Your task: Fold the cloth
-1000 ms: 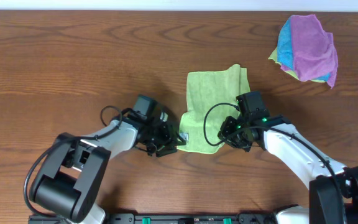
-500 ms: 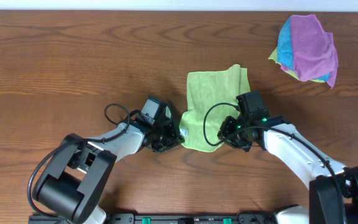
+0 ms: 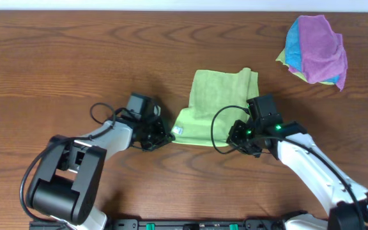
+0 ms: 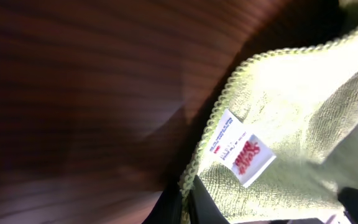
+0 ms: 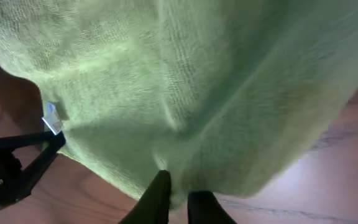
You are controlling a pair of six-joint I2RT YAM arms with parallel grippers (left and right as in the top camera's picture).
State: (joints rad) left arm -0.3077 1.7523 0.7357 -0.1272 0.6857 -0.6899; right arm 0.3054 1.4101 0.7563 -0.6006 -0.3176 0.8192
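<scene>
The lime-green cloth [image 3: 214, 105] lies in the middle of the table, bunched and partly doubled over. Its white tag [image 3: 177, 131] shows at the near left corner and in the left wrist view [image 4: 241, 148]. My left gripper [image 3: 165, 135] is shut on the cloth's near left edge [image 4: 194, 177], next to the tag. My right gripper [image 3: 237, 137] is slightly open at the cloth's near right edge, with the fabric [image 5: 179, 87] between its fingers [image 5: 178, 194]. The left one holds the near edge close to the table.
A heap of purple, blue and yellow-green cloths [image 3: 317, 50] lies at the far right corner. Bare brown wood [image 3: 75, 57] spreads to the left and far side. The arms' cables loop near each wrist.
The left gripper has moved away from me with the near edge, and also leftward. The cloth's near edge now sits higher and stretched wider, and the tag is exposed.
</scene>
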